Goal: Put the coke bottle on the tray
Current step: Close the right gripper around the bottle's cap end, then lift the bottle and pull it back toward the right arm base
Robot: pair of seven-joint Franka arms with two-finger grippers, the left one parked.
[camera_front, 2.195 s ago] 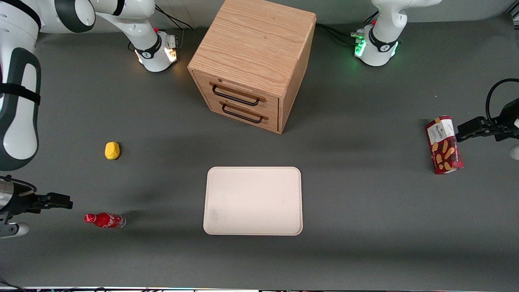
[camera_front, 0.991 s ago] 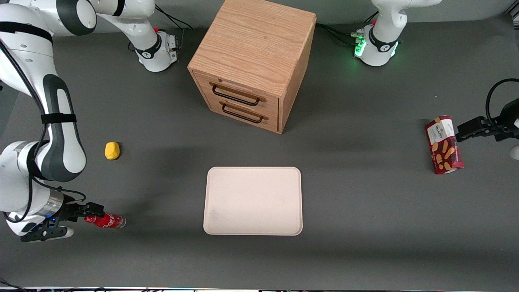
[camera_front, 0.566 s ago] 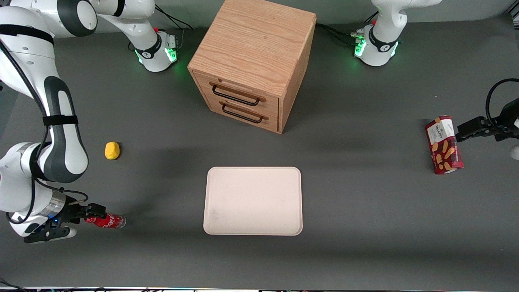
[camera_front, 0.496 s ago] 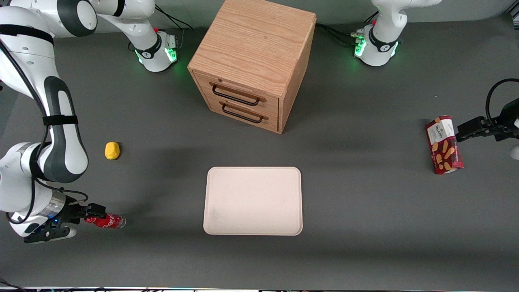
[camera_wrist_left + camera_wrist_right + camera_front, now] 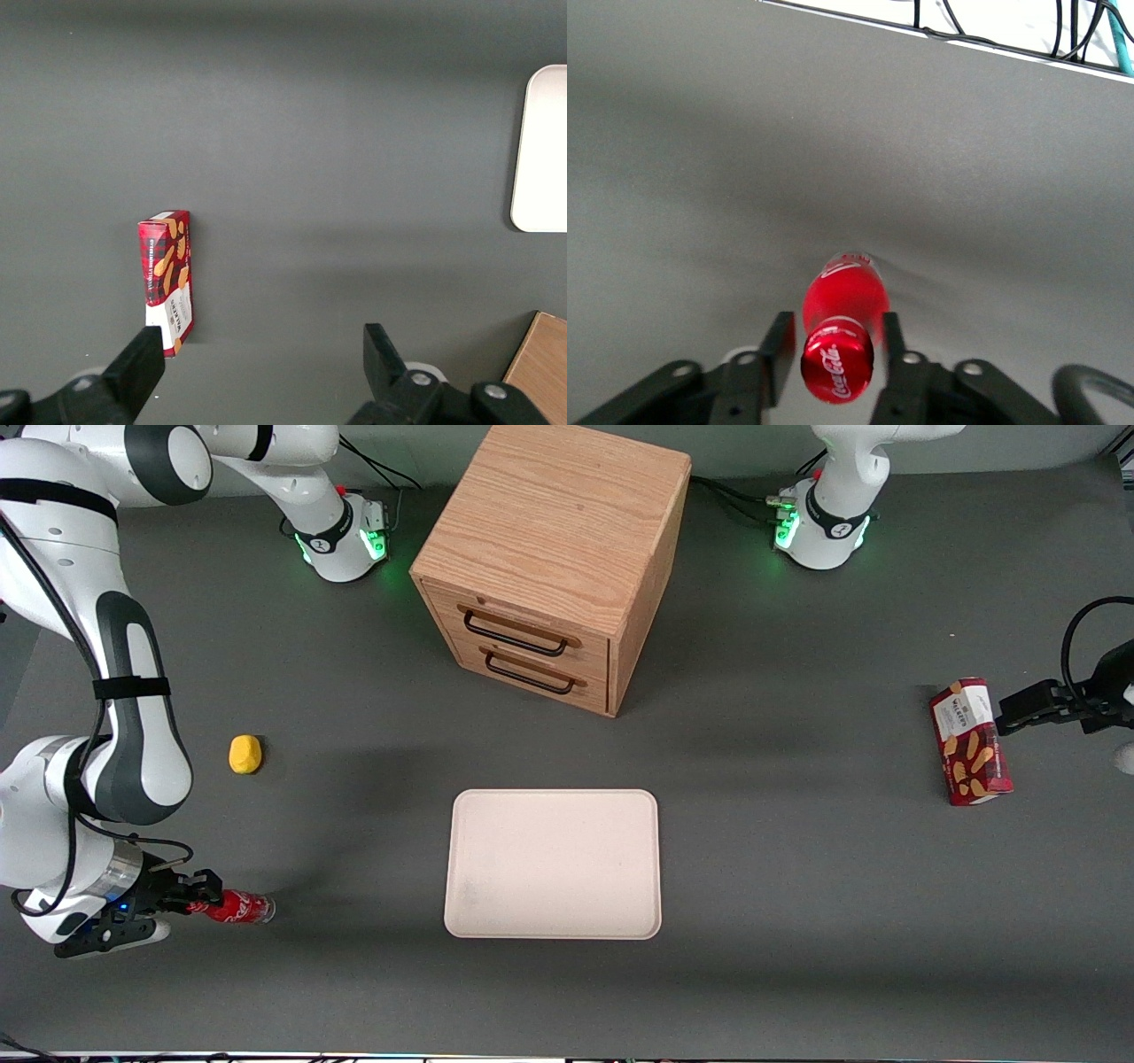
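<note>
The small slim red coke bottle [image 5: 232,906] stands upright on the grey table [image 5: 797,868] toward the working arm's end, well apart from the large flat cream-white tray [image 5: 554,864]. Its long axis runs straight up, base down, cap toward the gripper [image 5: 202,895]. The black fingers [image 5: 780,350] are closing on the coke bottle's neck just past the cap.
</note>
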